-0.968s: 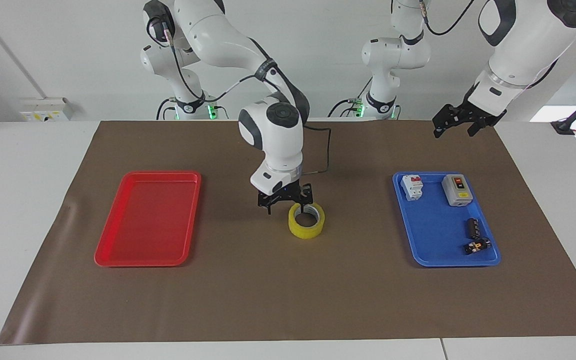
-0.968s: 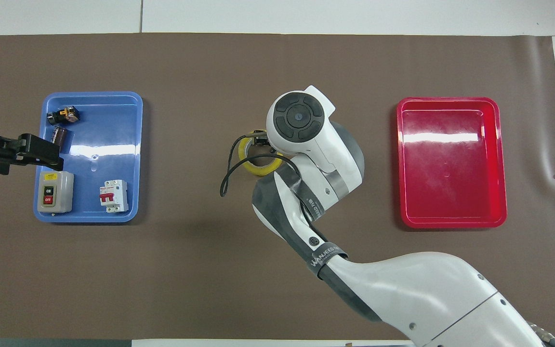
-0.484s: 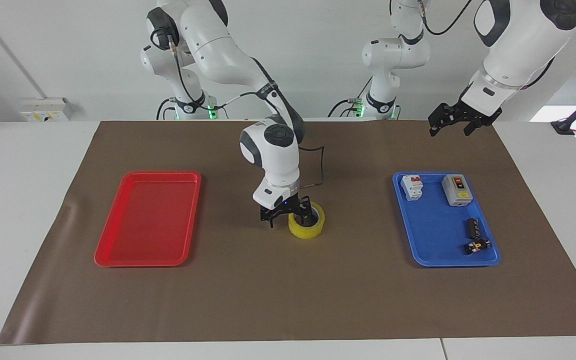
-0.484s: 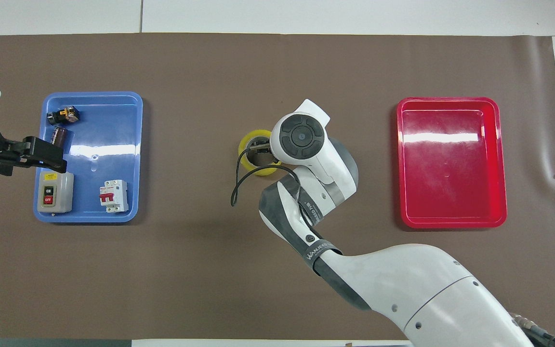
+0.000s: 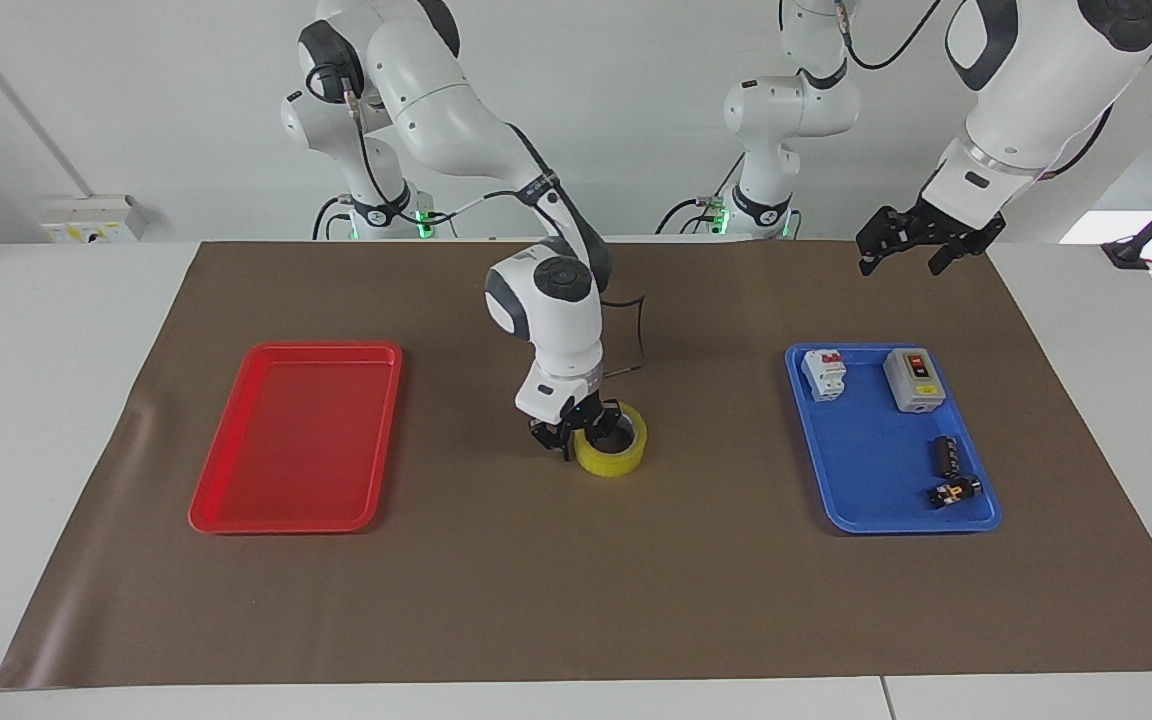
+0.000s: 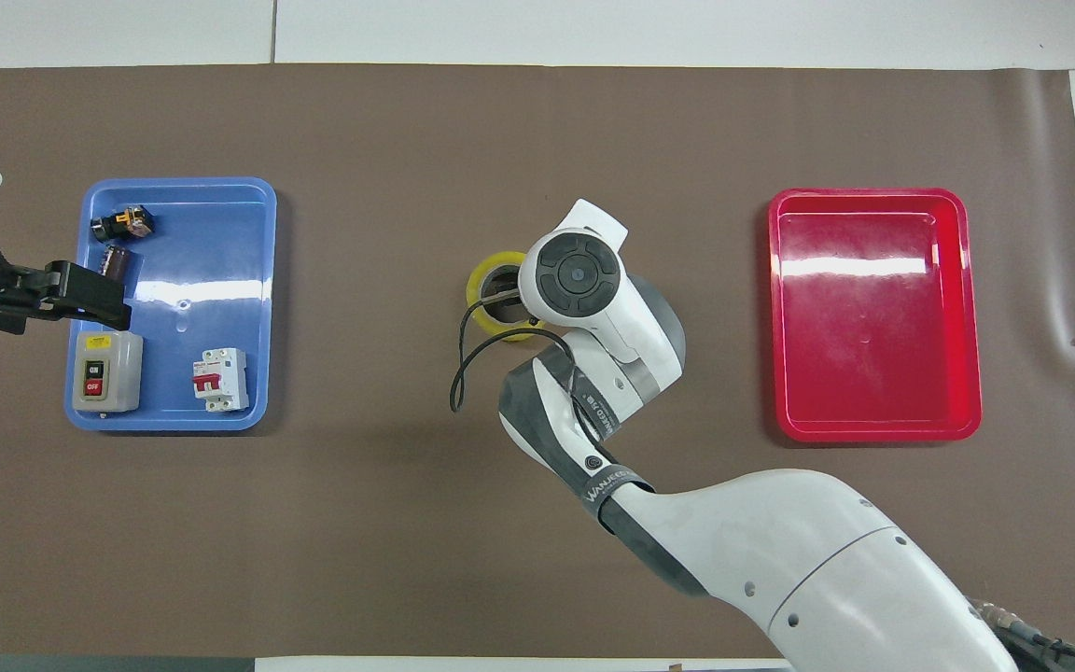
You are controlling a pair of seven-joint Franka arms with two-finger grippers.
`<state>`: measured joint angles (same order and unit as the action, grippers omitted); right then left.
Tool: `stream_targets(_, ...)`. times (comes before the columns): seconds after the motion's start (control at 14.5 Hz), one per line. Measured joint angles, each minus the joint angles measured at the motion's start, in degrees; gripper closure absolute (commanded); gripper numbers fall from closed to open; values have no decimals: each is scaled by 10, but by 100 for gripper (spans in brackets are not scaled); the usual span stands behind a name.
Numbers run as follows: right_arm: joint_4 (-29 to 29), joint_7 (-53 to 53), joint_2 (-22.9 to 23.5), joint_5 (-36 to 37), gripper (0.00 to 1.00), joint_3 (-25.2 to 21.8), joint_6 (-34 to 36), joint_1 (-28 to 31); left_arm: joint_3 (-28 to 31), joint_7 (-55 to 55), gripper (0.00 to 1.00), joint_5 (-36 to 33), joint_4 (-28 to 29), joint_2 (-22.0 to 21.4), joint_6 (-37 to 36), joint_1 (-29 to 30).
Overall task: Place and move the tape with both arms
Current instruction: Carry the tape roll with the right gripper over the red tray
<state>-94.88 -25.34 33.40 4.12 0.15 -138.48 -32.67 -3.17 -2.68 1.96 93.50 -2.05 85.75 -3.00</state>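
Tape (image 5: pixel 614 452): lies flat on the brown mat (image 5: pixel 576 600), mid-table, between the red tray (image 5: pixel 296 437) and the blue tray (image 5: pixel 891 440), well apart from both. My right gripper (image 5: pixel 576 432) is down on it, one finger inside the ring's hole, the other outside the wall on the side toward the red tray; the fingers are still closing on that wall, so I judge the grip not yet made. The roll is on the mat, not lifted.

Why a wall pinch: the ring looks too wide to span, and the core gives a stiff edge to squeeze against. I judge the red tray, toward my right arm's end, to be the destination.

Materials, from my end of the table outward:
- Left gripper (image 5: pixel 914 243): up in the air over the blue tray's outer long edge, about midway along it, fingers spread wide, holding nothing. That arm waits.
- Grey switch box (image 5: pixel 913 380) and a white breaker (image 5: pixel 823 374): hard moulded plastic, blocky, in the blue tray's end toward me.
- Tape: translucent yellow film, glossy, on a whitish core.
- Two small dark parts (image 5: pixel 948 473): at the blue tray's other end; detail too small to tell.
- Trays: glossy plastic, shallow rims, rounded corners. Red tray holds nothing.
- Mat: matte, paper-like.
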Motion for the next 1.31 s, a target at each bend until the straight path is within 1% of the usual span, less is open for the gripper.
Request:
stream_targets(0.14,4,0,0,0,100,-1,10,1,0,1,0,-10,0,-7,0,2)
stream_targets(0.28,26,0,0,1,100,-5,61,11,0,2,0,-11,0,-13,0,4)
stream_targets(0.41,49,11,-14,6,100,-10,121,40,0,2,0,-11,1,-15,1,4)
stream_targets(0.48,54,26,-30,7,100,-13,154,59,0,2,0,-11,4,-16,3,5)
stream_targets(0.62,49,84,-78,8,100,-15,216,106,1,2,0,-12,15,-17,7,5)
stream_targets(0.69,34,127,-107,8,100,-16,234,133,2,2,0,-12,18,-18,6,6)
stream_targets(0.76,8,177,-138,8,100,-16,241,163,3,2,0,-12,19,-18,5,6)
stream_targets(0.9,-55,273,-188,8,100,-16,241,224,4,2,0,-12,19,-19,1,12)
stream_targets(1.04,-106,330,-213,8,100,-16,228,271,8,4,0,-12,19,-21,1,20)
stream_targets(1.18,-166,374,-224,8,100,-15,158,310,9,5,0,-12,19,-23,5,21)
stream_targets(1.31,-237,408,-229,8,100,-15,60,348,6,5,0,-12,21,-23,9,20)
